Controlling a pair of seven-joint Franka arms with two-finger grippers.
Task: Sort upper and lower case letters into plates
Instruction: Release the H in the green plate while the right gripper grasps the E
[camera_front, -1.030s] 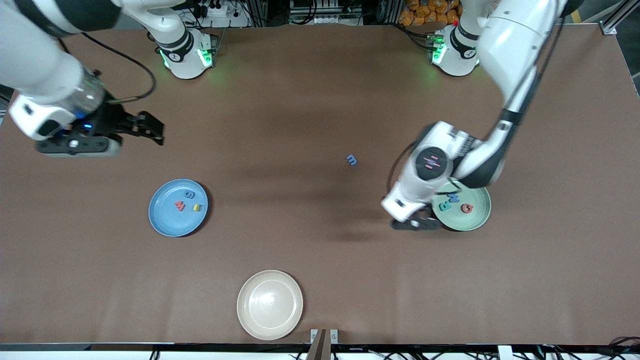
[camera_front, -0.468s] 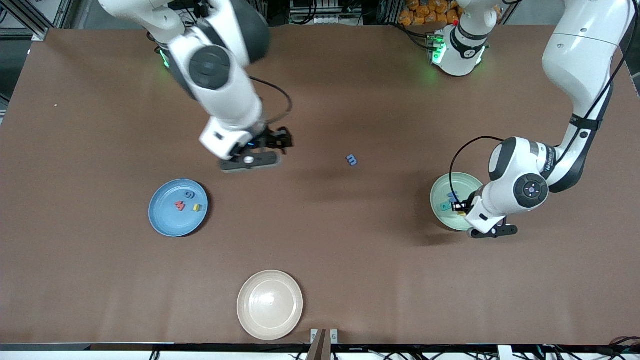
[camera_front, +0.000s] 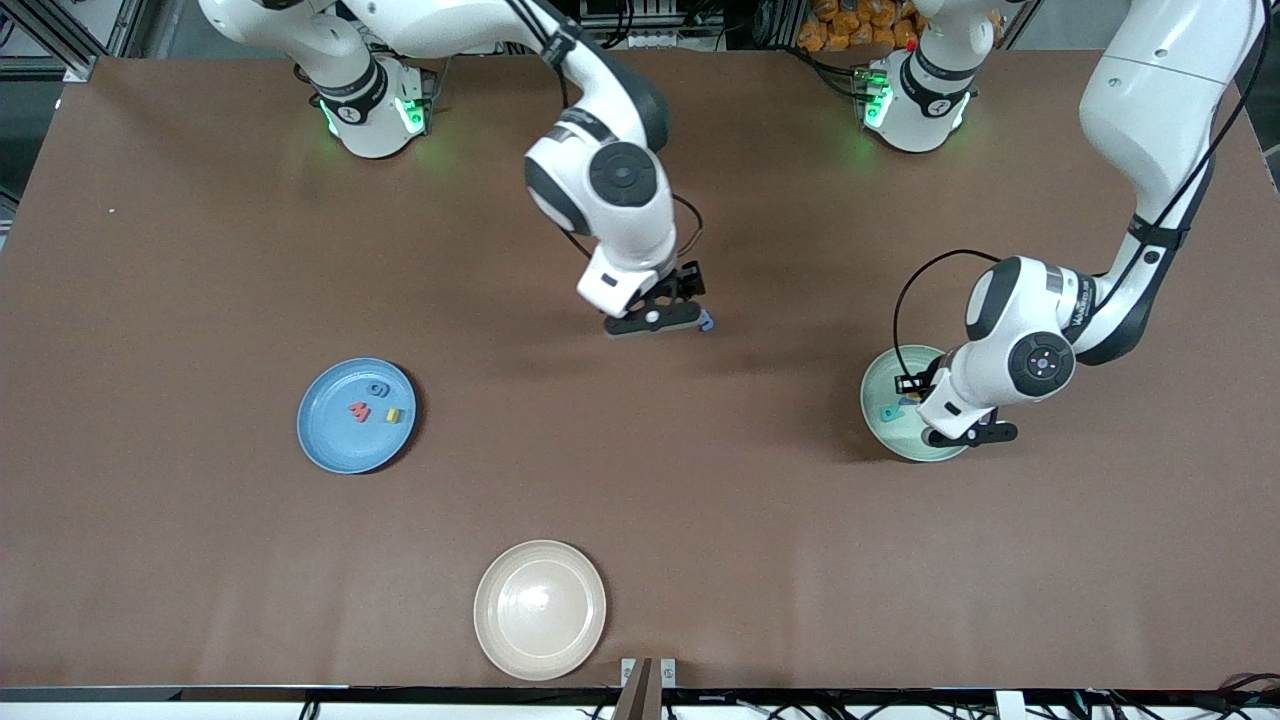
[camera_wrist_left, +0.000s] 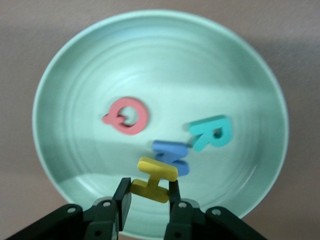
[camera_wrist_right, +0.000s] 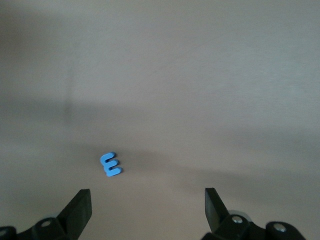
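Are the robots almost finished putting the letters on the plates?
Nearly. The blue plate already has three small letters, and the mint green plate has the red Q, teal R and blue M. The left gripper holds the yellow H over that plate. Only the blue m is left on the table, with the open right gripper above it.

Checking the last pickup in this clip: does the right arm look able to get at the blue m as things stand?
Probably yes. The right gripper hangs over the bare table with fingers spread wide, right by the blue m. The m lies alone; nothing stands near it, and the left gripper is away over the mint green plate.
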